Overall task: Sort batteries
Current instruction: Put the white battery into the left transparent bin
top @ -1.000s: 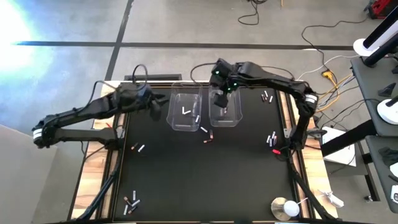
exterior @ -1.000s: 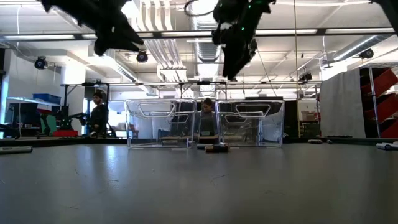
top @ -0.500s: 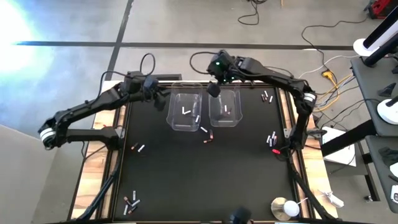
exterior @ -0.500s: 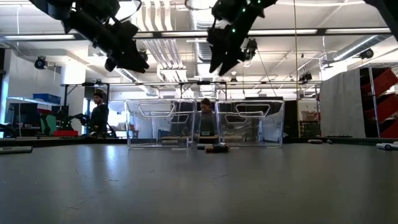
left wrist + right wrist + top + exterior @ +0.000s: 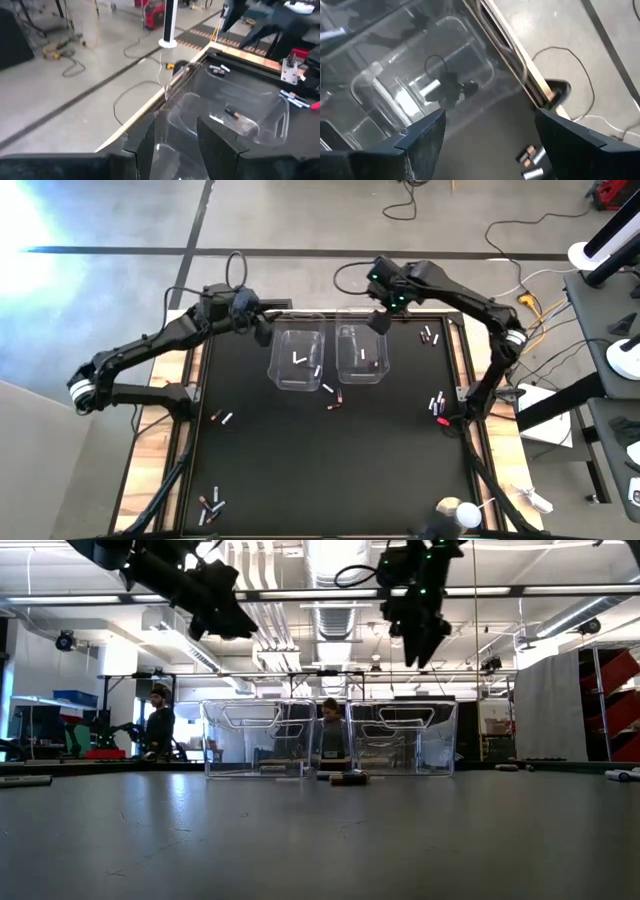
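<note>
Few batteries (image 5: 308,364) are sitting in the two bins (image 5: 298,360) so far; most are lying scattered across the mat (image 5: 330,460). Right gripper (image 5: 379,322) is hovering open and empty by the right bin; left gripper (image 5: 262,332), part-open, is holding nothing.

Overhead straight down, low level across table, wrists close, all sharing bins (image 5: 330,355)

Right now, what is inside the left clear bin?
The left clear bin holds three pale batteries on its floor, seen from above. No dark ones show there. The low view's glare off the walls hides the contents.
</note>
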`<control>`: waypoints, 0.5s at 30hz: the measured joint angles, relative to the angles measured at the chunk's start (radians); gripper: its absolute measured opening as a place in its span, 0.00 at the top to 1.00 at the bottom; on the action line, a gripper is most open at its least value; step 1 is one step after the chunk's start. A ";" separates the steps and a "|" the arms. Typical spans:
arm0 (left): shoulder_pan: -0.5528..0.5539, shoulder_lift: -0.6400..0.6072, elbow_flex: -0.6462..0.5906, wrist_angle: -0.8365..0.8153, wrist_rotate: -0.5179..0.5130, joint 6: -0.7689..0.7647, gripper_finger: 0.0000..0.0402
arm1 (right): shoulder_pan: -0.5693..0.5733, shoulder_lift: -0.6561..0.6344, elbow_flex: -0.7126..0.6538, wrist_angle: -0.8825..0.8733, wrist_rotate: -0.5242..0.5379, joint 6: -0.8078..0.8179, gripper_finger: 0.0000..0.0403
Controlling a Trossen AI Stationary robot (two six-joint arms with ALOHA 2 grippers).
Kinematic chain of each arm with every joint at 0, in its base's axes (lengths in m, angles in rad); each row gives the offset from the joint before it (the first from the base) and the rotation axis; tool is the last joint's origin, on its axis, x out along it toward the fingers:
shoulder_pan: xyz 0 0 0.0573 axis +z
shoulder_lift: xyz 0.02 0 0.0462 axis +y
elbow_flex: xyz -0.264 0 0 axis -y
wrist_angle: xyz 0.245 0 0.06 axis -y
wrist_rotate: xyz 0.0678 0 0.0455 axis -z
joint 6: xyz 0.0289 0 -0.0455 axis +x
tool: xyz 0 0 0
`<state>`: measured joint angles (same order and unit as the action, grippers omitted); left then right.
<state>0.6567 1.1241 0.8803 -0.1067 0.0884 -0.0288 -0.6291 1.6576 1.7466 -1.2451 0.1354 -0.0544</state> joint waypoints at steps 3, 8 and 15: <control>-0.001 0.019 0.022 -0.018 0.024 -0.008 0.68 | -0.007 -0.079 -0.062 -0.015 -0.001 0.051 0.27; -0.002 0.033 0.073 -0.030 0.086 0.008 0.68 | 0.042 -0.212 -0.193 -0.088 -0.034 0.230 0.25; 0.043 0.020 0.078 -0.072 0.081 0.063 0.68 | 0.284 -0.240 -0.262 -0.068 -0.065 0.484 0.27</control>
<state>0.6998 1.1438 0.9581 -0.1788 0.1699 0.0344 -0.3451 1.4179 1.4849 -1.3134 0.0702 0.4297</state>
